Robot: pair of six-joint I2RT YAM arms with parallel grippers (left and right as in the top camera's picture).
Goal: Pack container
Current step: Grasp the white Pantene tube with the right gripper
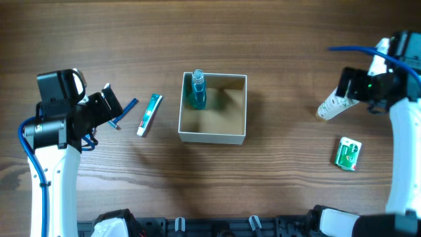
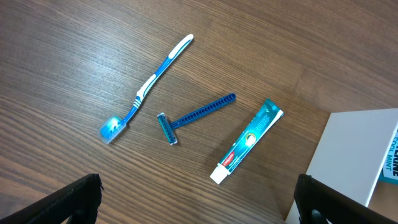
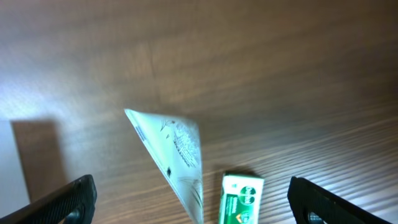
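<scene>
My left gripper (image 2: 198,206) gapes over the blue plastic razor (image 2: 196,116), my right gripper (image 3: 189,204) gapes astride the white squeeze tube (image 3: 177,149): both bound for the white-walled cardboard container (image 1: 212,137).

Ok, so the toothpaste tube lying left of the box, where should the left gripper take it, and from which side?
Probably mid-body on the toothpaste tube, with the left gripper coming straight down from above. It lies flat on the table, long and narrow, so the grip should close across its short width, where bare wood shows either side.
</scene>
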